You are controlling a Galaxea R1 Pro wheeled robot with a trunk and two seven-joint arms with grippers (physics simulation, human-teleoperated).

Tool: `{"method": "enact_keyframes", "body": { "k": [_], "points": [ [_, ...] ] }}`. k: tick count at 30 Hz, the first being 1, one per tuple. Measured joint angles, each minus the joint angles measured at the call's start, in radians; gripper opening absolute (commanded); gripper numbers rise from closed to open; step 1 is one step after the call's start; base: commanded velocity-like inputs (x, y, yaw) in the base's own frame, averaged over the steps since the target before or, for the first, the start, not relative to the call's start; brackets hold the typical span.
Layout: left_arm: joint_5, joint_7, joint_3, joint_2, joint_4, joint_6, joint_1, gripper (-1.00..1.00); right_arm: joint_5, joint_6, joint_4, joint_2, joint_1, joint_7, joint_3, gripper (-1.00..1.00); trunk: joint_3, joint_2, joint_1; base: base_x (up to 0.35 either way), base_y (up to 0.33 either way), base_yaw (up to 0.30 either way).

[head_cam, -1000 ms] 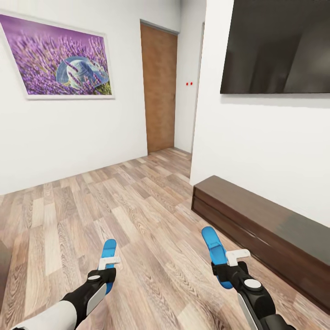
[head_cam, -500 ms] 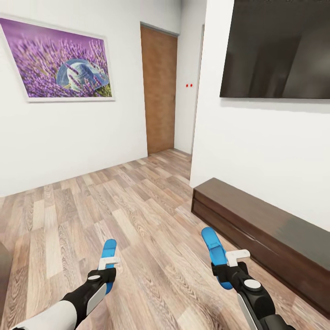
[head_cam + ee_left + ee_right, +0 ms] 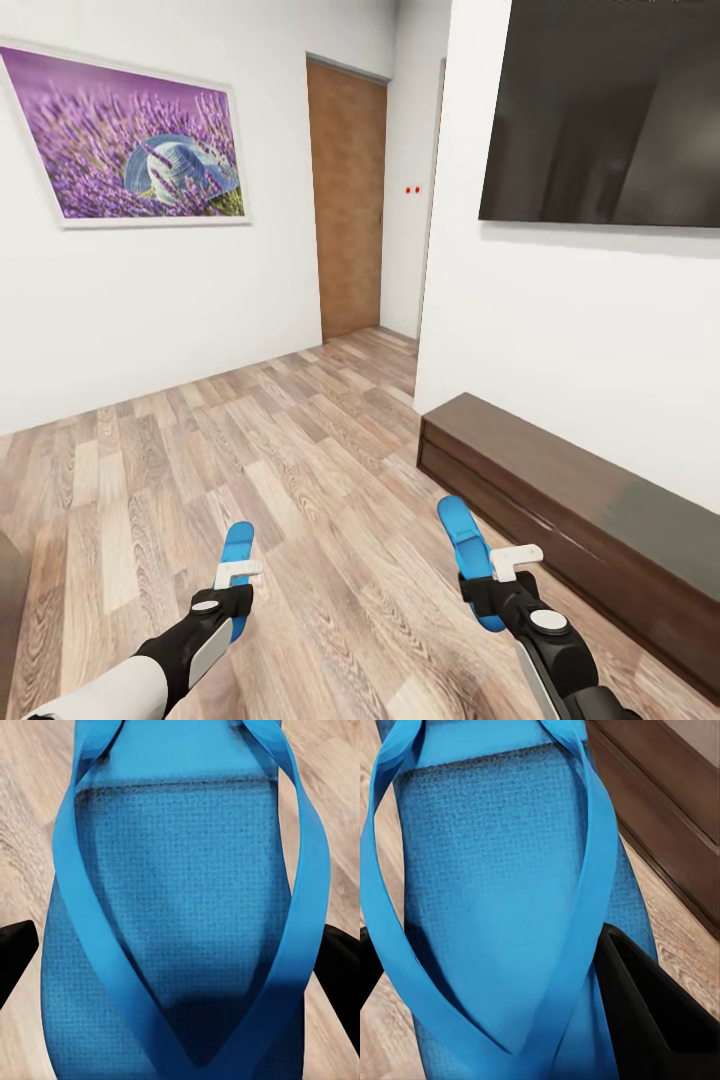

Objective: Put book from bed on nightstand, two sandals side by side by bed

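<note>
Nearest the camera, low in the head view, both arms reach forward over the wood-plank floor [image 3: 300, 470], each carrying a blue sandal. The left gripper [image 3: 236, 588] is closed on the left sandal [image 3: 237, 560], which is held roughly flat and points away from the robot; in the left wrist view this sandal [image 3: 180, 907] lies between the two black fingers [image 3: 15, 952], its straps meeting in a V. The right gripper [image 3: 490, 590] is likewise clamped on the right sandal [image 3: 465, 550], tilted and pointing forward; the right wrist view shows that sandal [image 3: 502, 885] with a black finger [image 3: 652, 1020] pressed against its edge. Both sandals are held clear of the floor, well apart from each other.

Just beyond the right arm, a long dark-wood bench [image 3: 580, 500] runs along the white wall. Above it hangs a large dark screen [image 3: 600, 110]. Farther off, a brown door [image 3: 347, 195] stands shut, and the lavender picture [image 3: 130, 140] hangs on the wall at left.
</note>
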Motion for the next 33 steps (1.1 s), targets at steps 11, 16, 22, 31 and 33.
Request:
{"method": "enact_keyframes", "body": {
  "k": [11,16,22,31,33],
  "points": [
    [0.0,0.0,0.0,0.0,0.0,0.0,0.0,-1.0,0.001,0.0,0.0,0.001,0.0,0.0,0.0,-1.0,0.034,0.077,-0.042,0.0,0.0,0.0],
    [0.0,0.0,0.0,0.0,0.0,0.0,0.0,-1.0,0.002,0.0,0.0,0.001,0.0,0.0,0.0,-1.0,0.05,0.112,-0.061,0.0,0.0,0.0],
    [0.0,0.001,-0.001,0.0,0.0,0.0,0.0,-1.0,0.003,0.0,0.0,0.002,0.0,-0.001,0.0,-1.0,0.069,0.154,-0.084,0.0,0.0,0.0],
    [-0.001,0.001,-0.001,0.0,0.0,-0.001,0.0,-1.0,0.003,0.0,0.001,0.002,0.0,-0.002,0.0,-1.0,0.097,0.217,-0.119,0.0,0.0,0.0],
    [-0.001,0.001,-0.001,0.0,0.0,-0.001,0.0,-1.0,0.003,0.0,0.001,0.001,0.0,-0.002,0.0,-1.0,0.103,0.231,-0.127,0.0,0.0,0.0]
  ]
}}
